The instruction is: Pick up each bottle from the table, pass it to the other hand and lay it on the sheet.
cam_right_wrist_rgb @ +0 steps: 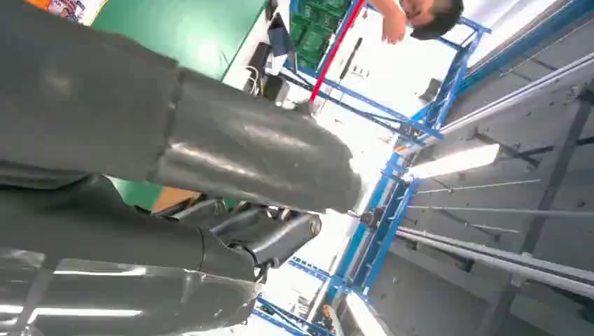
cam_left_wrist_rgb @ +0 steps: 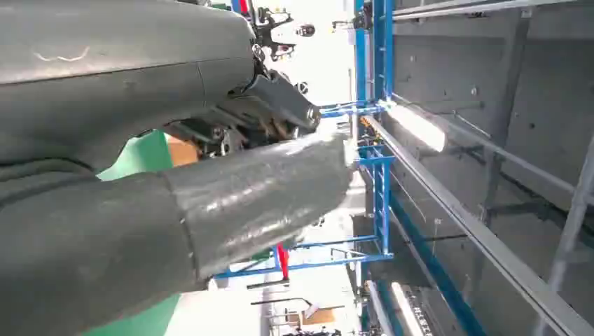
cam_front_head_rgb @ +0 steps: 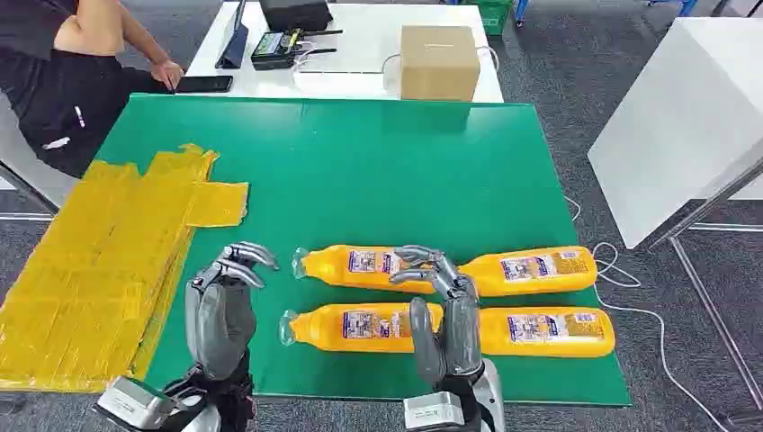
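Nearest to me, both robot hands are raised at the front edge of the green table [cam_front_head_rgb: 360,162], fingers up and grasping nothing. My left robot hand [cam_front_head_rgb: 220,310] has its fingers curled loosely at the tips and apart, released; it hovers over the table between the yellow sheet [cam_front_head_rgb: 99,261] and the bottle caps. My right robot hand [cam_front_head_rgb: 445,315] stands in front of the middle of the bottles, its fingers [cam_front_head_rgb: 423,261] spread and bent forward, also released.

Past the hands I see 4 orange bottles lying on their sides in 2 rows on the table, none on the sheet. The front left bottle [cam_front_head_rgb: 346,326] and back left bottle [cam_front_head_rgb: 355,265] point their clear caps left. The front right bottle [cam_front_head_rgb: 549,331] and back right bottle [cam_front_head_rgb: 535,270] lie end to end with them, partly hidden by my right robot hand.

The sheet covers the table's left side and hangs over its edge.

Farther off, a white table [cam_front_head_rgb: 360,49] carries a cardboard box [cam_front_head_rgb: 439,61], a black phone [cam_front_head_rgb: 203,85] and a black device [cam_front_head_rgb: 281,49]. A person [cam_front_head_rgb: 63,81] sits at its left corner, one hand by the phone.
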`<state>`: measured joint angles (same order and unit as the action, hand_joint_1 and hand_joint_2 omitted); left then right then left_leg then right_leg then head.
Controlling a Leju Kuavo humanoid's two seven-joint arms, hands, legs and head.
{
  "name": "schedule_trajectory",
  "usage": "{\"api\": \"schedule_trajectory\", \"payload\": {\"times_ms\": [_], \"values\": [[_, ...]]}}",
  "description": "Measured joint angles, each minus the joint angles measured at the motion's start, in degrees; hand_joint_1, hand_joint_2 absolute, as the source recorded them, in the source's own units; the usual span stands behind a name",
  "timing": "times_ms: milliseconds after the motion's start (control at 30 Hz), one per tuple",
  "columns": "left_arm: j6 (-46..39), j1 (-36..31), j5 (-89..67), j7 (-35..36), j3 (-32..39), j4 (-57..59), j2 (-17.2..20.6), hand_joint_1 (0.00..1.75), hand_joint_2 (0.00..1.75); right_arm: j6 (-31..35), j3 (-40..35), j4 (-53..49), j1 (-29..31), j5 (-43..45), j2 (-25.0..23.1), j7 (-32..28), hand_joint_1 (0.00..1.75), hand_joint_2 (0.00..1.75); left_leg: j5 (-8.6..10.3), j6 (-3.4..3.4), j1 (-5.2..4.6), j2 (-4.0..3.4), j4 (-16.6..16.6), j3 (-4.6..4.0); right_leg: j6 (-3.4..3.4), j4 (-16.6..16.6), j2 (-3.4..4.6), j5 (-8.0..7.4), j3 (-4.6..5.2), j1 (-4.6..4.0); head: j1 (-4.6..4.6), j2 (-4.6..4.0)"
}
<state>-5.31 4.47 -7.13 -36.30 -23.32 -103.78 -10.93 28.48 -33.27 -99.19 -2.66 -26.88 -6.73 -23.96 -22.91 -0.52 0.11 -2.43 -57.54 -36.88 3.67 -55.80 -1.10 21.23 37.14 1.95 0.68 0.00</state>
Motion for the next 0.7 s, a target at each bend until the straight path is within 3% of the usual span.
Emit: {"api": "schedule_trajectory", "payload": {"times_ms": [233, 367, 400, 433, 633, 667, 700], "values": [[0.00, 0.00, 0.00, 0.00, 0.00, 0.00, 0.00, 1.75, 0.00, -0.02, 0.00, 0.00, 0.00, 0.02, 0.00, 0.00, 1.75, 0.00, 0.00, 0.00, 0.00, 0.00, 0.00, 0.00, 0.00, 0.00, 0.00, 0.00, 0.00, 0.00, 0.00, 0.00], [-3.50, 5.30, -0.39, -1.25, 1.69, 0.48, 0.18, 1.75, 0.00, -13.52, 1.20, -2.47, -5.97, 14.96, 2.36, -6.13, 1.75, 0.00, -0.30, -0.03, 0.00, 0.00, 0.00, 0.30, 0.10, 0.01, 0.00, 0.31, -0.29, 0.01, 0.00, 0.00], [-3.23, 6.65, -0.28, -2.23, 2.45, 0.81, 0.31, 1.75, 0.00, -15.33, 1.97, -2.93, -7.82, 16.38, 3.19, -7.51, 0.68, 0.00, -0.31, -0.04, 0.00, 0.00, -0.01, 0.26, 0.11, 0.00, -0.01, 0.35, -0.28, 0.01, -0.04, 0.00], [-3.13, 7.42, -0.26, -2.82, 3.19, 1.03, 0.39, 0.00, 0.00, -16.29, 2.67, -3.24, -8.97, 16.83, 3.70, -8.20, 0.00, 0.00, -0.34, -0.04, 0.00, 0.02, -0.01, 0.22, 0.12, 0.00, -0.01, 0.35, -0.26, 0.01, 0.00, 0.00], [-2.47, 9.37, -2.06, -0.50, 4.90, 1.36, 0.15, 0.00, 0.00, -18.05, 5.31, -5.36, -12.18, 15.78, 4.11, -8.06, 0.00, 0.00, -0.49, -0.03, 0.00, 0.00, -0.01, 0.28, 0.10, 0.01, 0.00, 0.44, -0.28, 0.01, 0.00, 0.00], [-2.56, 9.49, -2.23, -0.15, 5.11, 1.38, 0.13, 0.00, 0.00, -18.05, 5.55, -5.57, -12.46, 15.28, 4.11, -7.76, 0.00, 1.75, -0.49, -0.03, 0.00, 0.00, -0.01, 0.28, 0.10, 0.01, 0.00, 0.44, -0.28, 0.01, 0.00, 0.00], [-2.67, 9.63, -2.25, -0.02, 5.29, 1.38, 0.07, 0.00, 0.00, -17.95, 5.77, -5.75, -12.76, 14.30, 4.15, -7.21, 0.00, 1.75, -0.49, -0.03, 0.00, 0.00, -0.01, 0.29, 0.09, 0.01, 0.00, 0.44, -0.29, 0.01, -0.02, 0.00]]}}
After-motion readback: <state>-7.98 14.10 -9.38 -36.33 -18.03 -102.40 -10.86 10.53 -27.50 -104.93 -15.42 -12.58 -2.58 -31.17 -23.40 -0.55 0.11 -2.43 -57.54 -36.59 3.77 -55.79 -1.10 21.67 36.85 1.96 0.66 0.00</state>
